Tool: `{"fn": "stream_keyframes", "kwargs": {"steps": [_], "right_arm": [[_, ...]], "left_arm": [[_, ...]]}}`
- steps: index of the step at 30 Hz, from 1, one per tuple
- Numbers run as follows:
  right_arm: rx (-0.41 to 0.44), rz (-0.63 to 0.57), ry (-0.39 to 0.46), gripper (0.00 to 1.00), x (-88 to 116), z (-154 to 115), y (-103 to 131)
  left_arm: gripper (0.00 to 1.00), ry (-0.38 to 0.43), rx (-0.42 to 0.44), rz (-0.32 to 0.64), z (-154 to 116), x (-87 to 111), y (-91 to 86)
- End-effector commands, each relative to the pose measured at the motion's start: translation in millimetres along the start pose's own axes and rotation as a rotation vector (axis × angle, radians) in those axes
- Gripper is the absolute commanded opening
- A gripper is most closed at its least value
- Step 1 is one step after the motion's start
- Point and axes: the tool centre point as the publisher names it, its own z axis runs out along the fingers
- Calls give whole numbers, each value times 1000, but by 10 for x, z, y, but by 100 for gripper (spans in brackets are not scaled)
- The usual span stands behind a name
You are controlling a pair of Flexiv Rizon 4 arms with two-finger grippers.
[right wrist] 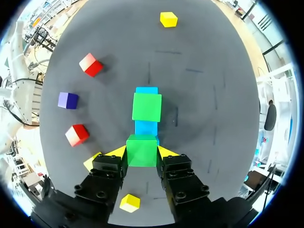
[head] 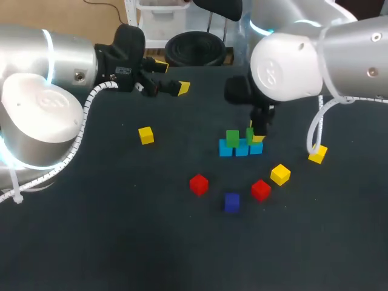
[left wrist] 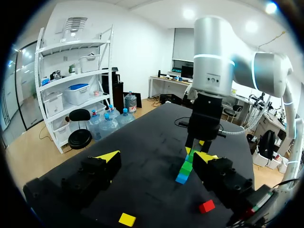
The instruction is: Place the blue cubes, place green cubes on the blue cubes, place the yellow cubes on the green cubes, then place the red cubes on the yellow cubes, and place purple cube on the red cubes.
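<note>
My right gripper (right wrist: 141, 152) clamps the held green cube (right wrist: 142, 148) from both sides, over the near end of the blue row (right wrist: 146, 127), which runs straight ahead under the seated green cube (right wrist: 147, 107) (left gripper (left wrist: 156, 157) spread, empty, well apart).

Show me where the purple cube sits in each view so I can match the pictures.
Head view: purple cube lies mid-table, between the two red cubes.
Left wrist view: not in it.
Right wrist view: purple cube lies between the two red cubes, to one side of the blue cubes.
Shared landmark: the blue cubes, where the right gripper holds a green cube.
</note>
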Motion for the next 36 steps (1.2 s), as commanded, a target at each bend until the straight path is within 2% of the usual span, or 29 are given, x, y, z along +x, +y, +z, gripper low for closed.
{"fn": "stream_keyframes", "kwargs": {"steps": [1, 13, 36], "right_arm": [[-5, -5, 4, 0, 3, 8, -9], [-17, -17, 7, 0, -9, 50, 38], [-17, -17, -1, 0, -13, 52, -19]], "left_arm": [[100, -7, 1, 1, 1, 14, 5], [100, -7, 1, 1, 1, 14, 5], [100, -7, 1, 1, 1, 14, 5]]}}
